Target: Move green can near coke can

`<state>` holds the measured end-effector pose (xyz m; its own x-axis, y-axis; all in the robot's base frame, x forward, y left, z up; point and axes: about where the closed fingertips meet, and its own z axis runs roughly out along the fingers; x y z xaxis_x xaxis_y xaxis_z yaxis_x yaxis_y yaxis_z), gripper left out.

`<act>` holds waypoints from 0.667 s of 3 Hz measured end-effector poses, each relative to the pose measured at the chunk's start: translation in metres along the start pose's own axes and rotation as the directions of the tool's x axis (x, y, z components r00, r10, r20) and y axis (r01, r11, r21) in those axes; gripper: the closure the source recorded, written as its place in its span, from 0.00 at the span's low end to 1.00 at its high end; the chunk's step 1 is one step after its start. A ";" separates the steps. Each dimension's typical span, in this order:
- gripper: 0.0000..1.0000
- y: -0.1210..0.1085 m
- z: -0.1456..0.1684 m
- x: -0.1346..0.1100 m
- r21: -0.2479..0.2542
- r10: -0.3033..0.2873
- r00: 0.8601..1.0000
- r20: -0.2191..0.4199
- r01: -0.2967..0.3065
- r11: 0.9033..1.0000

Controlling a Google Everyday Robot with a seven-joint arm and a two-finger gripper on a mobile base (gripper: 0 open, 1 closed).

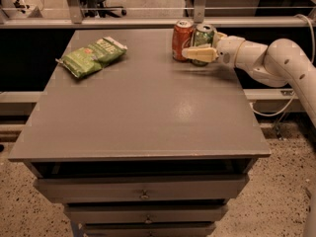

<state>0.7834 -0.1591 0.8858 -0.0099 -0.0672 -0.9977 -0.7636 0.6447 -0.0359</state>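
The grey table (148, 112) carries three things, and the coke can (181, 39) near its far edge serves as the marker for all of them. The coke can stands upright, silver top up, its white script facing the camera.

The green can (203, 35) stands upright just beside the coke can, on the side from which the arm comes in. The two cans are touching or nearly so; no clear gap shows between them.

The gripper (200, 46) is at the green can, on that same side of the coke can, and is open around the green can. One pale finger (197, 54) lies across the camera-facing side of the green can, its tip reaching to the coke can's lower edge. The other finger passes behind the green can and is mostly hidden.

The white arm (276, 58) stretches away from the coke can, past the table's edge and out of the frame.

A flat green chip bag (94, 56) lies well apart from the coke can, on the opposite side from the green can and a little nearer the camera.

Below the tabletop, far toward the camera from the coke can, drawers (143, 189) with small knobs are stacked.
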 end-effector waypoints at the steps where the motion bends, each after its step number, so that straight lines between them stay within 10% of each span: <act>1: 0.00 0.005 -0.007 -0.006 -0.029 -0.007 1.000 -0.016 0.007 1.000; 2: 0.00 0.022 -0.037 -0.028 -0.082 -0.044 0.997 -0.058 0.039 0.996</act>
<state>0.7433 -0.1712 0.9150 -0.0132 -0.1394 -0.9901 -0.8136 0.5771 -0.0704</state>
